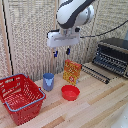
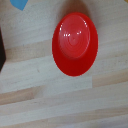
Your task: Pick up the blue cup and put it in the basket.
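Red mesh plastic shopping basket [image 1: 20, 97] nearest; whitish gripper [image 1: 61, 52] hangs above, fingers apart, empty; small blue plastic cup [image 1: 48, 81] below it; wrist view shows red bowl [image 2: 75, 43].

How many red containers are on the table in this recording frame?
2. The red basket stands at the exterior view's left; the small red bowl sits near the table's middle, at the exterior view's right of the blue cup. None appears hidden.

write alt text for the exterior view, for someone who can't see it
A white robot arm holds its open, empty claw high above a wooden table. Below stand a blue cup, an orange box and a red bowl. A red basket sits at the exterior view's left, a toaster oven at its right.
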Tool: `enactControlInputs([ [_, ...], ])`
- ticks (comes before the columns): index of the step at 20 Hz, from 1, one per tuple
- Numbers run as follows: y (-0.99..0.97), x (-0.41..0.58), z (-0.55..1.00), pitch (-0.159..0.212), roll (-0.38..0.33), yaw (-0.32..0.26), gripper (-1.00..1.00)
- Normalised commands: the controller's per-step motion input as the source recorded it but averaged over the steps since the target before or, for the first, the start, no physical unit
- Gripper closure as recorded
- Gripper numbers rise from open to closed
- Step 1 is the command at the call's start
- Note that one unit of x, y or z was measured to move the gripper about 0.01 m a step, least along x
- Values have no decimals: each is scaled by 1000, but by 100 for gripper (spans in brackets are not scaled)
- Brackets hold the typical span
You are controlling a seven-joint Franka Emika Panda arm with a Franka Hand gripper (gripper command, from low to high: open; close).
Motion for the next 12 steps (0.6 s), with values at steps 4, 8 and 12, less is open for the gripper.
enactControlInputs([
  [4,10,610,-284,18,2,2,-100],
  [8,0,789,-367,13,6,14,-100],
  [12,0,741,-402,21,12,16,-100],
])
